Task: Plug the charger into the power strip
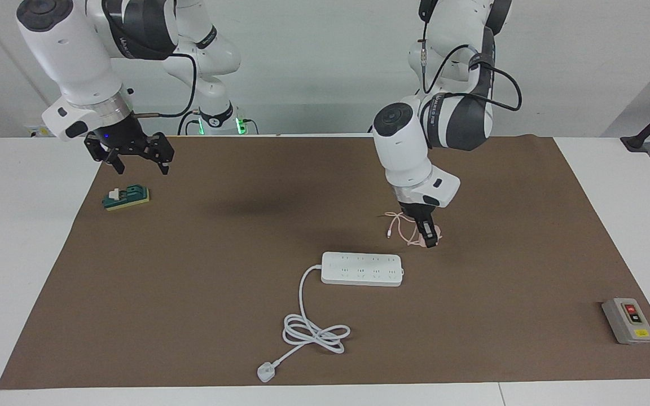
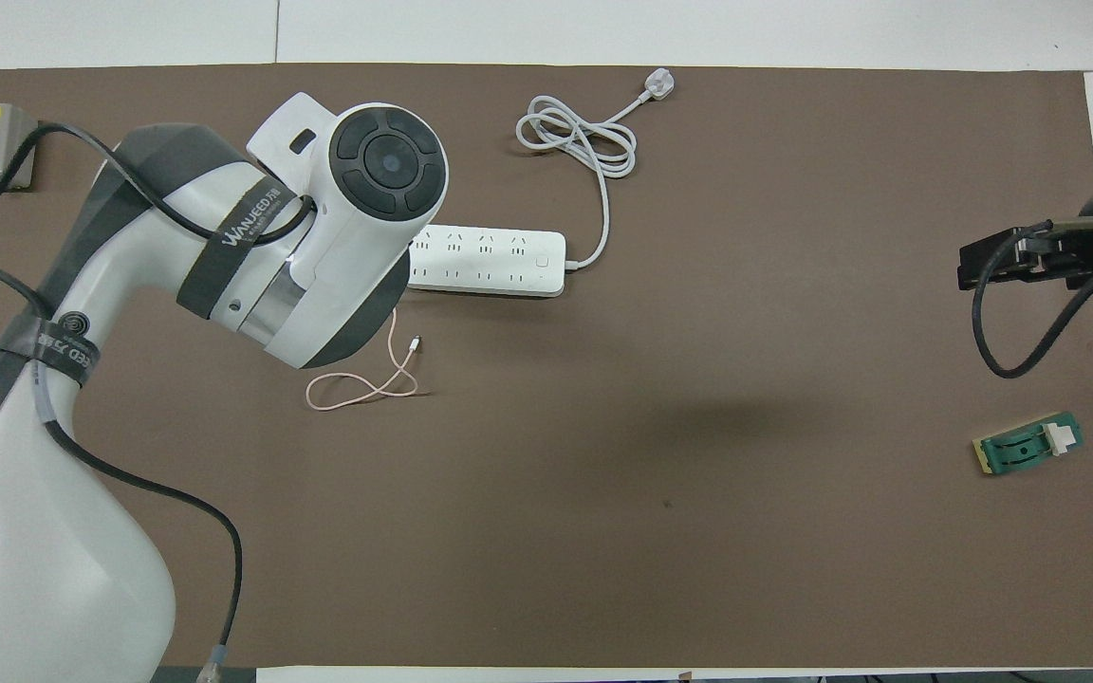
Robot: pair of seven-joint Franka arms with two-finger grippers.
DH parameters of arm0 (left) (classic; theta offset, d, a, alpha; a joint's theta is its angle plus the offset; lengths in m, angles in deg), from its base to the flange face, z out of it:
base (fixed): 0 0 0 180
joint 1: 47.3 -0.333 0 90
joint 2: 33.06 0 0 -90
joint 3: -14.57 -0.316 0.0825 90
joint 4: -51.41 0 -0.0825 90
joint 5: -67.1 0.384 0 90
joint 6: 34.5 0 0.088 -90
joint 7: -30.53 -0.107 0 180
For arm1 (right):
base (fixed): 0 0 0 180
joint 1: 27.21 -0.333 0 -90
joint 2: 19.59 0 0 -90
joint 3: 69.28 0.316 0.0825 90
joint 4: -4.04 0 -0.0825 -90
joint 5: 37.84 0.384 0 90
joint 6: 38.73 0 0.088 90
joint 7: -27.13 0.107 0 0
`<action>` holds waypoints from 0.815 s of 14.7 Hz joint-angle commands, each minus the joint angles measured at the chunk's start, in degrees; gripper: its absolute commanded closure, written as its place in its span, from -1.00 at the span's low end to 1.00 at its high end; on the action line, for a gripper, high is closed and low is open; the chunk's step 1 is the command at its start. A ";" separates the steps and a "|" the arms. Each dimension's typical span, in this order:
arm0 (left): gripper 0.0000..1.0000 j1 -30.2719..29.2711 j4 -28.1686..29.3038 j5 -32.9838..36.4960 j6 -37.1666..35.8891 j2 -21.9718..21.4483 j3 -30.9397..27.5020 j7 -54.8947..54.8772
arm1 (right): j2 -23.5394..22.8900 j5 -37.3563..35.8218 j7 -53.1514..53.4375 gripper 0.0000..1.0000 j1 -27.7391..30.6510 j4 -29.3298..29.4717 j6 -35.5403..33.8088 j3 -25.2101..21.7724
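The white power strip (image 1: 361, 268) (image 2: 499, 259) lies flat in the middle of the brown mat, sockets up. The charger (image 1: 438, 233) is up in the air beside the strip, toward the left arm's end. Only a sliver of its pink body shows at the fingertips. Its thin pink cable (image 1: 398, 221) (image 2: 366, 387) loops on the mat. My left gripper (image 1: 430, 239) points down, well above the mat, shut on the charger. In the overhead view the left arm hides the charger's body and the gripper. My right gripper (image 1: 136, 160) (image 2: 1011, 261) waits open in the air, holding nothing.
The strip's thick white cord (image 1: 308, 330) coils farther from the robots and ends in a white plug (image 1: 266, 372). A grey button box (image 1: 628, 320) sits at the left arm's end of the mat. A small green block (image 1: 126, 197) lies below the right gripper.
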 commanded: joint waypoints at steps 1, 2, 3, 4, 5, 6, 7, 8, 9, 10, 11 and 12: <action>1.00 2.18 -0.50 -0.37 2.51 3.27 -0.63 0.65 | 0.67 1.00 -0.62 -1.00 0.77 -0.32 -0.58 0.51; 1.00 2.89 -0.50 -0.20 2.60 4.15 -0.63 0.57 | 0.67 1.00 -0.62 -1.00 0.77 -0.32 -0.58 0.51; 1.00 4.03 -0.58 -0.02 2.69 5.46 -0.63 0.56 | 0.75 1.00 -0.62 -1.00 0.77 -0.32 -0.58 0.51; 1.00 4.56 -0.58 -0.02 2.78 6.52 -0.63 0.56 | 0.67 1.00 -0.62 -1.00 0.77 -0.32 -0.58 0.51; 1.00 4.91 -0.67 -0.11 3.21 7.49 -0.63 0.39 | 0.67 1.00 -0.62 -1.00 0.77 -0.32 -0.58 0.51; 1.00 5.44 -0.67 -0.02 3.48 8.02 -0.63 0.13 | 0.75 1.00 -0.62 -1.00 0.77 -0.32 -0.58 0.51; 1.00 5.88 -0.58 -0.02 3.48 8.37 -0.63 -0.05 | 0.67 1.00 -0.62 -1.00 0.85 -0.32 -0.58 0.51; 1.00 6.06 -0.58 -0.02 3.57 8.64 -0.63 -0.14 | 0.67 1.00 -0.62 -1.00 0.77 -0.32 -0.58 0.51; 1.00 6.06 -0.58 -0.02 3.57 8.90 -0.54 -0.40 | 0.67 1.00 -0.62 -1.00 0.77 -0.32 -0.58 0.51; 1.00 6.06 -0.58 -0.11 3.48 9.08 -0.54 -1.10 | 0.75 1.00 -0.62 -1.00 0.77 -0.32 -0.58 0.51; 1.00 6.06 -0.58 -0.28 3.48 9.25 -0.54 -1.80 | 0.67 1.00 -0.62 -1.00 0.85 -0.32 -0.58 0.51; 1.00 5.97 -0.58 -0.37 3.48 9.26 -0.54 -2.42 | 0.75 1.00 -0.62 -1.00 0.77 -0.32 -0.58 0.51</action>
